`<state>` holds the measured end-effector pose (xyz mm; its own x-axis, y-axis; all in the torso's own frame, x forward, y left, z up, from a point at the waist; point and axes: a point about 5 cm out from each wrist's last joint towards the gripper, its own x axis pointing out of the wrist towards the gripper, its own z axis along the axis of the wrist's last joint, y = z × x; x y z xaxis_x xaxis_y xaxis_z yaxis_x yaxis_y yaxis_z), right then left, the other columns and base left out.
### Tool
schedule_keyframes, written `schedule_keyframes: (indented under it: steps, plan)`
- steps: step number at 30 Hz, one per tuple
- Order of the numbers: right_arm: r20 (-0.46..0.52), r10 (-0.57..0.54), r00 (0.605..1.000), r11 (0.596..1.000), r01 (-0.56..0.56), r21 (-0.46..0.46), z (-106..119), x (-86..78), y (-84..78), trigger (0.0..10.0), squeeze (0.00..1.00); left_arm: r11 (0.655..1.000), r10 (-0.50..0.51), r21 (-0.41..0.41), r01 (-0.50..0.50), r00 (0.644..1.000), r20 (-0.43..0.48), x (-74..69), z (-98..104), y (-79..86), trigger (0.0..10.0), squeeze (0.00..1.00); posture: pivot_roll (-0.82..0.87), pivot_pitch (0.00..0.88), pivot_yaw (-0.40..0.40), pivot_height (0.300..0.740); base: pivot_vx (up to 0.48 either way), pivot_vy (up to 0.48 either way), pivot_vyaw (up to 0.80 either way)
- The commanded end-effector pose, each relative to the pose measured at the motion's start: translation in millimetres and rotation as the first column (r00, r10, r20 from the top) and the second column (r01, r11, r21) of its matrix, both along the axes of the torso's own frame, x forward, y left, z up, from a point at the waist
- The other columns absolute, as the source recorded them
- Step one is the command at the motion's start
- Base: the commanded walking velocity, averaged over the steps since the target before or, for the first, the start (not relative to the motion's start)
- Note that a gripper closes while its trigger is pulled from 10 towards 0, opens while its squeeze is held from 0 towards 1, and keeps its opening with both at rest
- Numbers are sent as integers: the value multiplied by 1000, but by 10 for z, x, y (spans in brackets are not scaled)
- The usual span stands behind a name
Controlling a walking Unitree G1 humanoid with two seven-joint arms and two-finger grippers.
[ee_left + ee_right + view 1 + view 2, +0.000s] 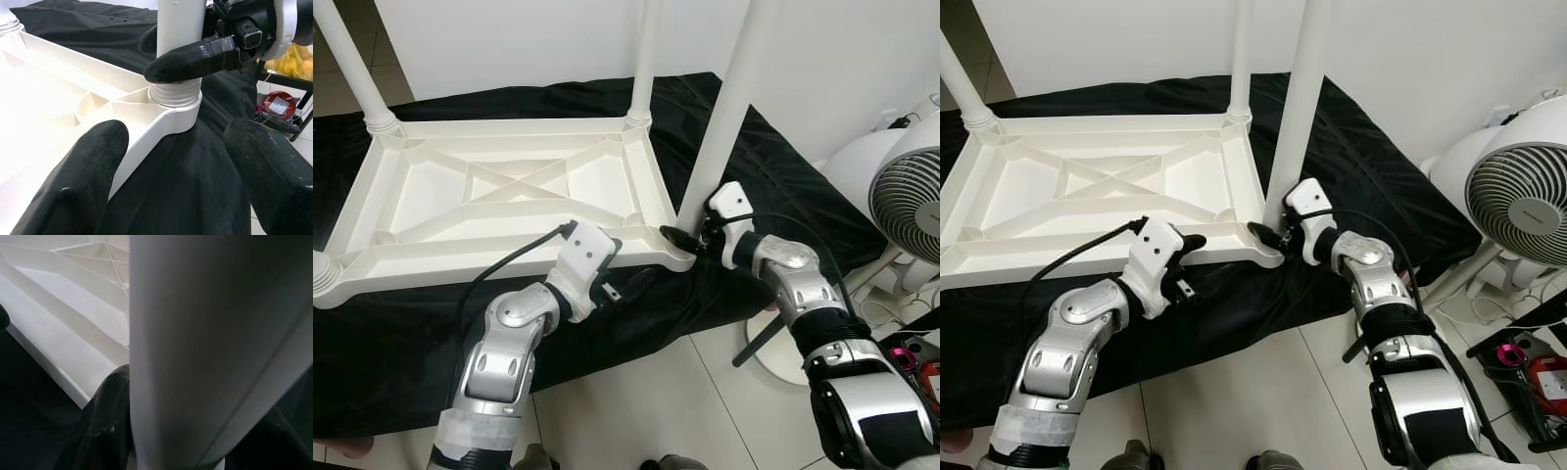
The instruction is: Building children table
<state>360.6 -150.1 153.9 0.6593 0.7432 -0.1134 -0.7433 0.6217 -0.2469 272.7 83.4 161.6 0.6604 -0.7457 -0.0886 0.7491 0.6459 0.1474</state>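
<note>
White table top lies upside down on a black cloth, filling the centre and left of the head view. Its near rim runs across mid-frame, with a strip of cloth below it and then tiled floor at the bottom. Legs stand up at the far left corner, the far right corner and the near left corner at the frame's left edge.

My left gripper sits just below the near rim, right of centre, fingers spread wide. In the left wrist view, one finger lies by the rim and the other is over bare cloth. It grips nothing.

Near right corner socket: the fourth leg stands in it, leaning slightly right. My right gripper is clamped on the leg just above the threaded collar, one finger wrapped across its front.

Right of that, a white fan stands near the cloth's edge, leaving tight room there.
</note>
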Motion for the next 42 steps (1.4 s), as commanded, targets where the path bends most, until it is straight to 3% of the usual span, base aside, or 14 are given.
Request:
schedule_keyframes:
  steps: [1,8,9,17,19,21,25,26,29,31,33,38,41,42]
  plan:
    - [-44,20,999,998,-23,-59,-142,-44,-28,0,0,986,165,-4,-165,986,16,61,-23,48,10000,0,-35,31,-42,740,0,0,0]
    - [-58,12,998,999,-14,-39,-169,-40,-80,0,0,987,161,-5,-161,987,15,63,-25,38,10000,0,-38,32,-40,740,0,0,0]
    - [-39,-38,999,999,38,-10,-149,-21,-93,10000,0,987,159,-4,-159,987,15,66,-24,34,10000,0,-43,36,-41,740,0,0,0]
    - [-9,-279,960,953,278,119,-114,37,-66,10000,0,987,159,5,-159,987,22,74,-24,35,10000,0,-46,37,-45,740,0,0,0]
    - [-36,-380,924,908,381,176,-145,13,27,10000,0,988,157,8,-157,987,22,69,-30,33,10000,0,-47,36,-46,740,0,0,0]
    - [-36,-380,924,908,381,176,-145,13,27,10000,0,988,157,8,-157,987,22,69,-30,33,10000,0,-47,36,-46,740,0,0,0]
    - [-128,-603,787,747,614,256,-256,-112,195,10000,0,988,151,17,-151,988,20,57,-46,27,10000,0,-44,30,-52,740,0,0,0]
    - [-128,-603,787,747,614,256,-256,-112,195,10000,0,988,151,17,-151,988,20,57,-46,27,10000,0,-44,30,-52,740,0,0,0]
    - [-149,-680,717,672,692,263,-296,-186,292,10000,0,988,150,18,-151,988,19,55,-53,24,10000,0,-44,29,-53,740,0,0,0]
    - [-175,-718,674,624,735,266,-324,-262,469,10000,0,990,142,22,-143,990,19,51,-62,5,10000,0,-48,26,-50,740,0,0,0]
    - [-189,-723,664,613,743,269,-330,-285,528,10000,0,990,138,25,-139,990,20,49,-65,-3,10000,0,-48,26,-50,740,0,0,0]
    - [-160,-649,744,694,665,276,-283,-328,691,10000,0,992,127,24,-127,992,20,59,-69,-33,10000,0,-61,20,-47,740,0,0,0]
    - [-152,-649,745,698,663,269,-267,-339,690,10000,0,992,124,25,-124,992,20,61,-71,-39,10000,0,-61,16,-46,740,0,0,0]
    - [-154,-628,763,709,642,292,-246,-354,688,10000,1000,992,123,24,-123,992,20,61,-69,-42,10000,0,-60,14,-46,740,0,0,0]
